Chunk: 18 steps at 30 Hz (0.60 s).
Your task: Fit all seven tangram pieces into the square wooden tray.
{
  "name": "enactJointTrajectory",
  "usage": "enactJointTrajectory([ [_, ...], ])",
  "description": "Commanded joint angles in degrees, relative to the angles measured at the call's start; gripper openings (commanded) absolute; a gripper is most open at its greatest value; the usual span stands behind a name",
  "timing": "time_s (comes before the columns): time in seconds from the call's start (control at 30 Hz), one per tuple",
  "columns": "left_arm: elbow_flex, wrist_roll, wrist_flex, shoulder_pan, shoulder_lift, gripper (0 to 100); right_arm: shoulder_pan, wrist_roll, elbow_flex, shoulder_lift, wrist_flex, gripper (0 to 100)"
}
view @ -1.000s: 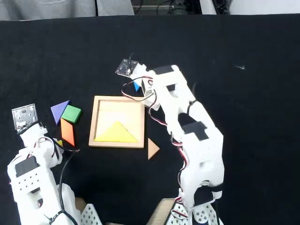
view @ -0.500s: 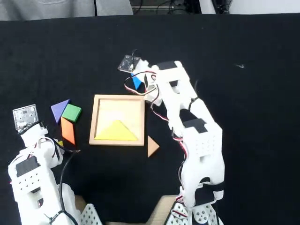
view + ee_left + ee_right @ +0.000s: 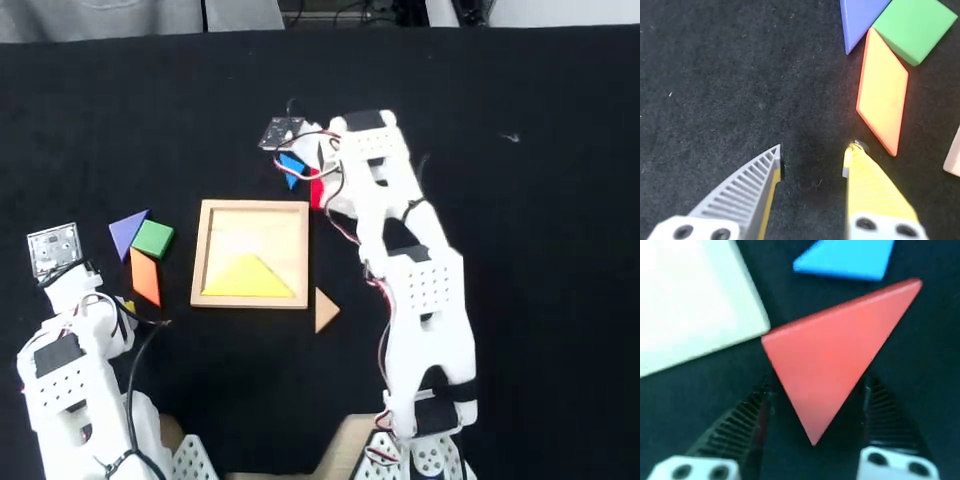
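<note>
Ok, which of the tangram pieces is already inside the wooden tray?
The large yellow triangle: it lies flat inside the wooden tray, against the near rim, while the rest sit outside the rim.

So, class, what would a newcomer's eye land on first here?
The bright red triangle between the right arm's open jaws, beside a blue piece just past the wooden tray's far corner. Next, the lone yellow triangle inside the tray, with the purple triangle, green square and orange parallelogram clustered off its left side.
</note>
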Motion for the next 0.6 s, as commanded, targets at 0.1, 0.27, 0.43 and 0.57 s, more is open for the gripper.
enactJointTrajectory([
  [0.1,-0.22,-0.53,-0.97,0.66,-0.70,21,2.90,0.62,-2.24,-0.22,2.55,25.7],
  [0.27,-0.22,-0.53,-0.97,0.57,-0.70,21,1.05,-3.16,-7.96,-4.97,7.56,25.7],
  [0.43,-0.22,-0.53,-0.97,0.57,-0.70,21,-1.85,-4.66,-10.68,-7.60,7.65,25.8],
  [0.57,-0.22,-0.53,-0.97,0.48,-0.70,21,-3.78,-14.86,-11.21,-6.64,0.18,22.2],
])
